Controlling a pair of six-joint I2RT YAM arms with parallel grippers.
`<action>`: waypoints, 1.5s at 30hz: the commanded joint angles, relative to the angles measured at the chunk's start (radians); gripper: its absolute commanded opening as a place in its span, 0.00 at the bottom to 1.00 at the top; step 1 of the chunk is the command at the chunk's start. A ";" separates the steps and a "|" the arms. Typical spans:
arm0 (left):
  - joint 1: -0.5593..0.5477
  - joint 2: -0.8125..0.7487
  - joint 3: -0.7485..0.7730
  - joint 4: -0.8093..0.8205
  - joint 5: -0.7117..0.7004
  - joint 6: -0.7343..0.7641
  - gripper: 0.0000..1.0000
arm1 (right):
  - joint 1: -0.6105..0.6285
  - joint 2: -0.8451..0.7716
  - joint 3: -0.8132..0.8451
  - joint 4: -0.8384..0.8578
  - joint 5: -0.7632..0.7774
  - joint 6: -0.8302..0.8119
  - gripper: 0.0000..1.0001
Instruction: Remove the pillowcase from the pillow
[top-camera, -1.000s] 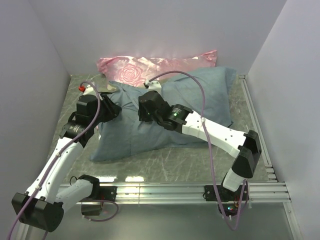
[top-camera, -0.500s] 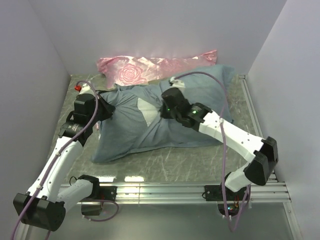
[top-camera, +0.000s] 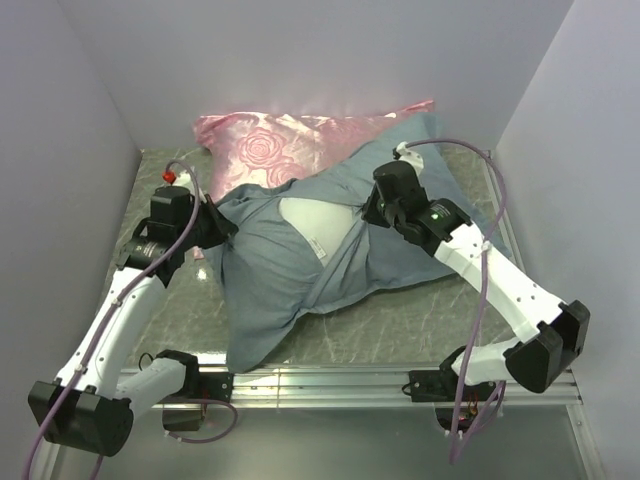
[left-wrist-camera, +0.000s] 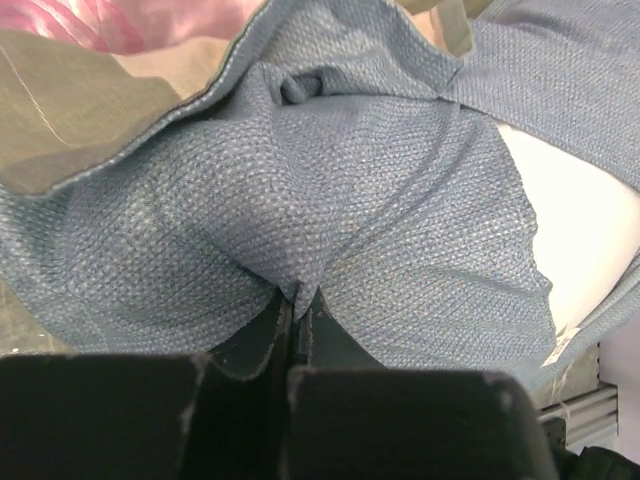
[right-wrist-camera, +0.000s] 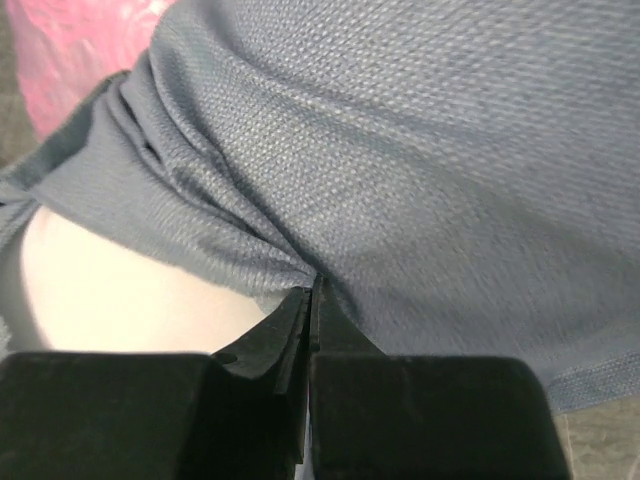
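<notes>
We see a shiny pink rose-patterned satin pillow (top-camera: 290, 135) lying at the far edge of the grey-green marbled desk (top-camera: 400, 320), against the pale back wall (top-camera: 300, 50).

Even overhead light; blurry wrist-view foregrounds.

walls (top-camera: 300, 60): plain white, 3 sides | tabletop (top-camera: 405, 325): grey-green marbled | alu rail (top-camera: 330, 378) at near edge

Blue-grey pillowcase (top-camera: 270, 285) gaping at centre, white pillow (top-camera: 322, 222) showing inside, pink pillow (top-camera: 280, 140) behind
</notes>
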 joint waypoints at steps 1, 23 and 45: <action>-0.007 0.014 -0.018 0.064 0.080 0.024 0.01 | 0.005 0.057 0.003 0.028 0.075 -0.030 0.00; -0.301 0.056 0.245 -0.066 -0.422 -0.114 0.78 | 0.163 0.166 0.052 -0.015 0.171 -0.024 0.38; -0.650 0.154 0.146 -0.151 -0.816 -0.416 0.40 | 0.091 0.159 -0.011 0.031 0.114 -0.058 0.36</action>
